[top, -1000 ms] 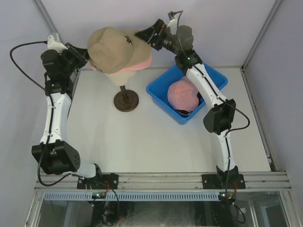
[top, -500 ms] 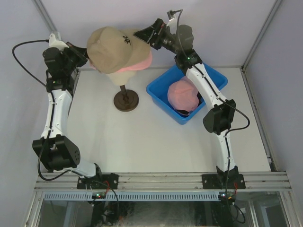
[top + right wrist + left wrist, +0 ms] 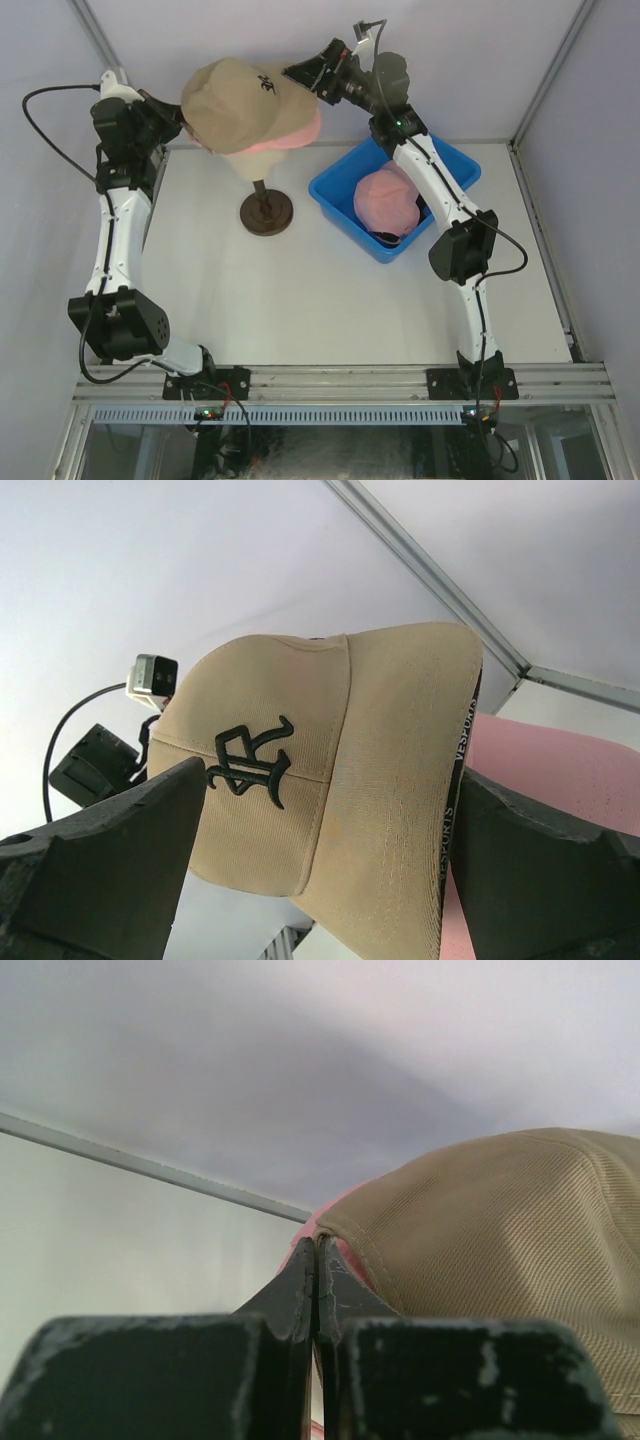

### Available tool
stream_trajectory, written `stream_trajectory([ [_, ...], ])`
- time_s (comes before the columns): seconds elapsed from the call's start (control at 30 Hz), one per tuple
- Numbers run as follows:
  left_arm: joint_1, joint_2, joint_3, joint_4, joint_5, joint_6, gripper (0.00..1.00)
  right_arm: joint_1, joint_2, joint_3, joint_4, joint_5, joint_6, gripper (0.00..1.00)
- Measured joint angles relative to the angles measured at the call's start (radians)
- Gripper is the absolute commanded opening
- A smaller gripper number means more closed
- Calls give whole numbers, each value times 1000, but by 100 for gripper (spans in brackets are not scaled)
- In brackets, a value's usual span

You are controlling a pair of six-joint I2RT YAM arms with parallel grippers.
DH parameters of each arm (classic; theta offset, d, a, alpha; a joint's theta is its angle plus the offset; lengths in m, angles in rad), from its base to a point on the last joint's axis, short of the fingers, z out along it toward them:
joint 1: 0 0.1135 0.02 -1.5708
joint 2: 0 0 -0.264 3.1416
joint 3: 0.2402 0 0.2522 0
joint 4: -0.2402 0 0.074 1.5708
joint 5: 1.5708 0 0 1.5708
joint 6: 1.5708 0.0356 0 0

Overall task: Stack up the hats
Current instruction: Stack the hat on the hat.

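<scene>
Under the tan cap (image 3: 240, 100) the mannequin head (image 3: 246, 165) is almost wholly covered; only a pale strip shows below the rim. The pink cap (image 3: 304, 132) between them shows only as a band along one side. In the blue bin (image 3: 338, 190) a dark hat (image 3: 385, 238) lies beneath a second pink cap (image 3: 385, 198); just a sliver peeks out, too little to tell any marking.

In the left wrist view, the left gripper (image 3: 318, 1245) has its fingers meeting at the tan cap's rim, but I cannot tell whether fabric is nipped between them. The cap itself runs off the right edge.

In the right wrist view, the bottom edge cuts off the fingers (image 3: 100, 870) of the right gripper (image 3: 330, 780). The lettering along the brim's edge can be partly read: "SPORTS".
</scene>
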Motion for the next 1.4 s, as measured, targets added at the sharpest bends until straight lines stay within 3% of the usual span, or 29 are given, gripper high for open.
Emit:
stream_trajectory([
  [0.4,-44,19,114,-118,-100,90,0,-10,19,0,2,0,0,94],
  [0.77,-103,136,290,-298,-204,202,0,-32,43,0,-2,5,0,94],
  [1.4,-130,177,360,-415,-291,270,0,-35,66,0,-87,48,0,94],
])
